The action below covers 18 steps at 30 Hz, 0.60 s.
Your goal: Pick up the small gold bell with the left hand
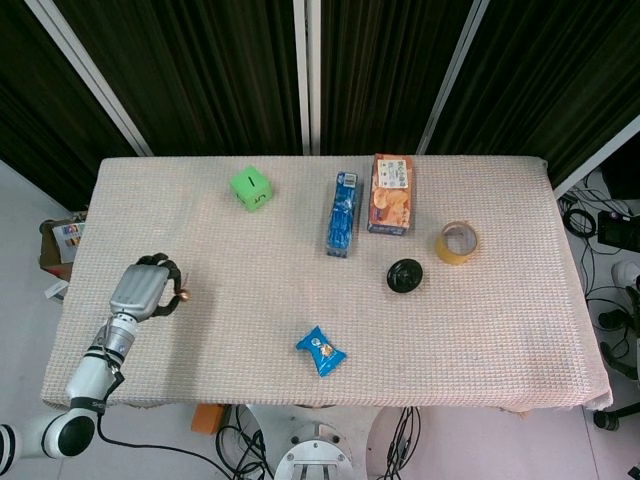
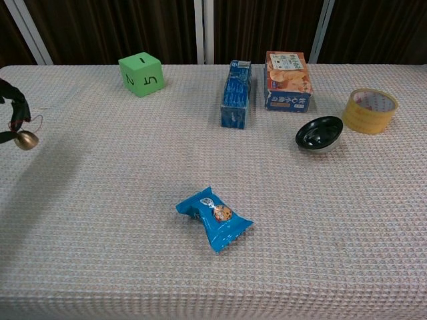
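- Dark curtains with pale vertical rails back the scene; a beige waffle-weave cloth covers the desk (image 1: 480, 330), its grid texture giving loose objects some friction.
- Your left hand (image 1: 143, 290), grey-backed with black fingers, sits at the desk's near-left edge with its fingers curled in, pinching the small round gold metal bell (image 2: 27, 140) at the fingertips. A thin cord loop shows beside the bell.
- In the chest view, a soft shadow falls on the cloth beneath the bell; it appears lifted off the surface, so the pick looks essentially achieved.
- A fingertip pinch suits so small and smooth a sphere; judge it liable to slip if you loosen.
- Your right hand appears in neither view.
- Well apart from the bell lie: a green foam cube (image 1: 250, 188) marked with numerals, a blue carton (image 1: 341, 213), an orange biscuit box (image 1: 391, 194), a black shallow bowl (image 1: 404, 275), a tan tape roll (image 1: 456, 242), and a crinkled blue snack packet (image 1: 320, 351).
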Tool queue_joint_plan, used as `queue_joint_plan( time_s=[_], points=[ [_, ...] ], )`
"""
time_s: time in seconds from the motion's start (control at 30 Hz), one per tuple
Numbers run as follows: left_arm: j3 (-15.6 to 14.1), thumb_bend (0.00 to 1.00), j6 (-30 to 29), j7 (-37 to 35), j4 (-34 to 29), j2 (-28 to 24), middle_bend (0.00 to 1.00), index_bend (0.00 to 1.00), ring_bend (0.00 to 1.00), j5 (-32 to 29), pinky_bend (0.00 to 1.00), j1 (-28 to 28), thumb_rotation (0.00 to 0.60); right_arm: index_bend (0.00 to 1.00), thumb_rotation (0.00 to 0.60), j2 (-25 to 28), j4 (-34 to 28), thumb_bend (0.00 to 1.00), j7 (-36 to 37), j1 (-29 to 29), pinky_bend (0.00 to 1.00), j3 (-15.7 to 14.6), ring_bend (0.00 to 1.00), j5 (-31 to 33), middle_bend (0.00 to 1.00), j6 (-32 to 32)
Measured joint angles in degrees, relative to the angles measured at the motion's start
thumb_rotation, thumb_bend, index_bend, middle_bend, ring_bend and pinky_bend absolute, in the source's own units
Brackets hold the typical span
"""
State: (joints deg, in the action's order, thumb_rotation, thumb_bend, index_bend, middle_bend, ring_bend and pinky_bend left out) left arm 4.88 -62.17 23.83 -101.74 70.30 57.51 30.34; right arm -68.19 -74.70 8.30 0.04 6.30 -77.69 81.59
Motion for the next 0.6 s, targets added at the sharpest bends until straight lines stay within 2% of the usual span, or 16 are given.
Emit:
queue_joint_plan(
  time_s=[0.1, 0.33, 0.6],
  points=[
    [-0.16, 0.45, -2.12, -0.35, -1.14, -0.25, 0.33, 0.74, 0.17, -0.43, 0.22, 0.1, 0.6, 0.0, 0.6, -0.08, 0.0, 0.19, 0.03, 0.27, 0.0, 0.1, 0.0, 0.4, 0.0, -0.93],
    [-0.41, 0.45, 6.92, -4.27, -1.0, -0.36, 0.33, 0.74, 0.17, -0.72, 0.22, 0.61, 0.6, 0.0, 0.6, 0.01, -0.33, 0.19, -0.32, 0.35, 0.0, -0.02, 0.0, 0.1, 0.0, -0.72],
    [-1.52, 0.45, 10.3, -8.1, 3.38, 3.0, 0.32, 0.74, 0.17, 0.04, 0.22, 1.4, 0.6, 0.0, 0.6, 0.32, -0.63, 0.19, -0.23, 0.27, 0.0, -0.02, 0.0, 0.04, 0.0, -0.59]
  ],
)
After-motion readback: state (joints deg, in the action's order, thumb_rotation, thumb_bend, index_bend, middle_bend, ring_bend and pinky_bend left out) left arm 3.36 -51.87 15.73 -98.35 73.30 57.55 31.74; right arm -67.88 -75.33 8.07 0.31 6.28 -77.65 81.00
